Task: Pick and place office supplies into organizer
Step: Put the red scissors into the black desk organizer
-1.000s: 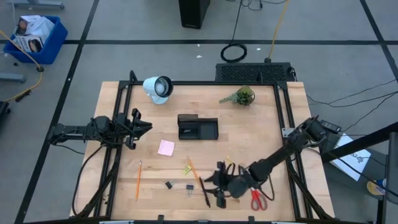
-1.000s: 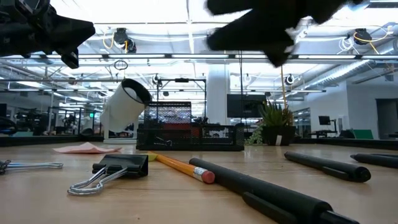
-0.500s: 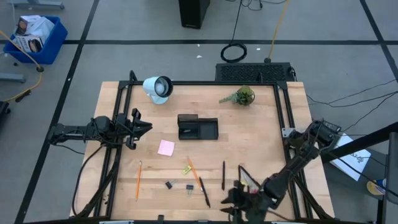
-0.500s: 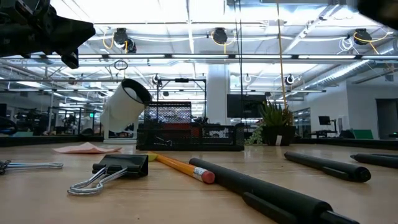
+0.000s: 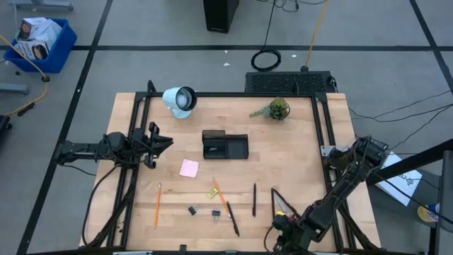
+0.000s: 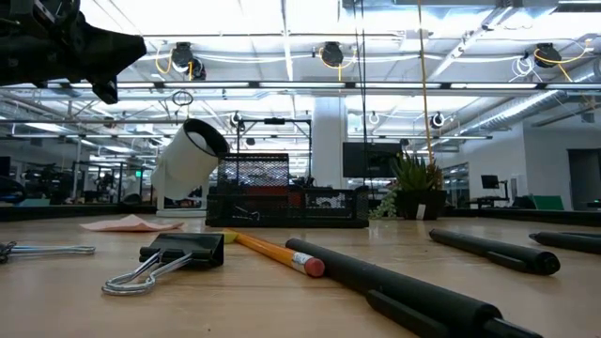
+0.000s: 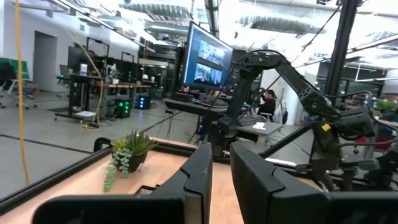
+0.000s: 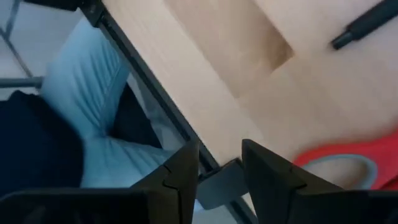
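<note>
The black organizer (image 5: 225, 145) stands mid-table. Loose on the wood lie the pink sticky pad (image 5: 189, 168), two orange pencils (image 5: 157, 204) (image 5: 221, 196), a small yellow piece (image 5: 212, 193), two black clips (image 5: 192, 210) (image 5: 216, 212), two black pens (image 5: 233, 218) (image 5: 254, 200) and the scissors (image 5: 279, 200). The scissors' red handle (image 8: 348, 163) shows in the right wrist view. My right gripper (image 5: 279, 239) hangs over the table's near edge, slightly open and empty (image 8: 221, 163). My left gripper (image 5: 164, 142) waits slightly open above the left side, well off the items.
A white round lamp (image 5: 180, 100) and a small green plant (image 5: 276, 108) stand along the far edge, with a black mesh panel (image 5: 289, 82) behind them. A person's blue trouser leg (image 8: 81, 106) shows just past the near edge rail (image 8: 155, 106). A black pen (image 6: 169, 258) lies nearest the low camera.
My right gripper has swung from above the pens toward the table's near edge, leaving the low view. The pen it covered shows now, and its arm now covers the scissors' handles in the high view. Nothing on the table has moved.
</note>
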